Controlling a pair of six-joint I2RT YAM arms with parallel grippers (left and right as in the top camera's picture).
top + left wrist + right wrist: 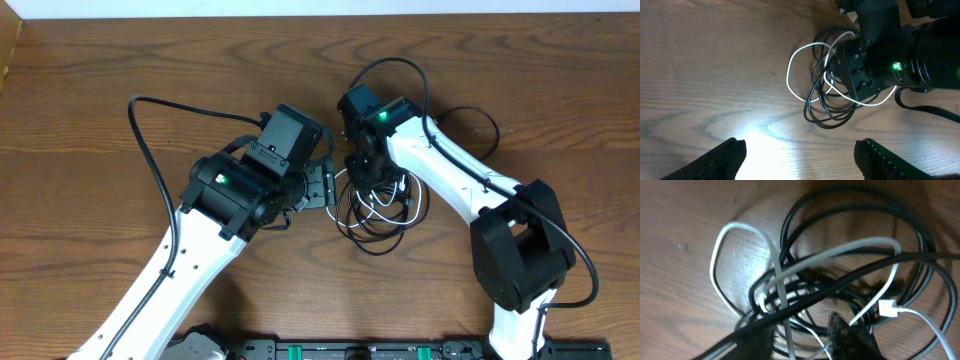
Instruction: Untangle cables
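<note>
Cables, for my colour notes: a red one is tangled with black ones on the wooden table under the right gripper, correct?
Not red: the left wrist view shows a white cable, tangled with black cables on the wooden table under the right gripper.

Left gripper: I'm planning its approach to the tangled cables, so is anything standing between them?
Nothing visible: only bare table lies between the open left gripper and the cables. The right gripper sits over the tangle's far right part, covering that side; the near white loop lies exposed.
</note>
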